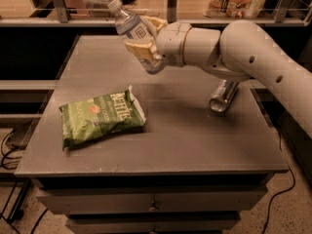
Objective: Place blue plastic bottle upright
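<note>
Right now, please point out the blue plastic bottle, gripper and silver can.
blue plastic bottle (132,27): camera view, its label.
gripper (144,35): camera view, between fingertips, holding the bottle above the table (195,145).
silver can (222,95): camera view, its side.

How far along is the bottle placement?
Done: the blue plastic bottle is grasped and off the table. In hand: the gripper, jaws shut on it, holds it tilted, cap up-left, over the table's far side. Left: turn it upright, lower it onto the table, release.
</note>
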Available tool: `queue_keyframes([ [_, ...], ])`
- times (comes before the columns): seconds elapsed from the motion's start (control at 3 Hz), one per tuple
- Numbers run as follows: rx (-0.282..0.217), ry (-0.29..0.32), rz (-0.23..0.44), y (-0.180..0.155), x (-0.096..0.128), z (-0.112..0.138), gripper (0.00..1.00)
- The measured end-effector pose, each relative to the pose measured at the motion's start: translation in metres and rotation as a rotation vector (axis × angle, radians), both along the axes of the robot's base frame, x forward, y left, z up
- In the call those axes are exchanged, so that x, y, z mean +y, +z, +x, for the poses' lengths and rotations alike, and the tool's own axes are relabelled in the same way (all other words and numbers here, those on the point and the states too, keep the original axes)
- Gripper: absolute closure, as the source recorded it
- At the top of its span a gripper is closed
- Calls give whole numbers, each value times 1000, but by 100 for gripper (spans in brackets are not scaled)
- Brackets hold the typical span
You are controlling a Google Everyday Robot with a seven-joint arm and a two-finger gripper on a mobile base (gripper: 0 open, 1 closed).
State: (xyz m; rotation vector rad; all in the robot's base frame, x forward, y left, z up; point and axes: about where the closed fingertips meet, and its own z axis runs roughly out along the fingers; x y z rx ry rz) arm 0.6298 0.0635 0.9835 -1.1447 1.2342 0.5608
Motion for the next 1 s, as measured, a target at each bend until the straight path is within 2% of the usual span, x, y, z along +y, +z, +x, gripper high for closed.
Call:
queue_keyframes([
  [0.67,73,-93,70,-14,-19,-30,100],
  [1.0,92,-133,115,-20,-26,-41,100],
])
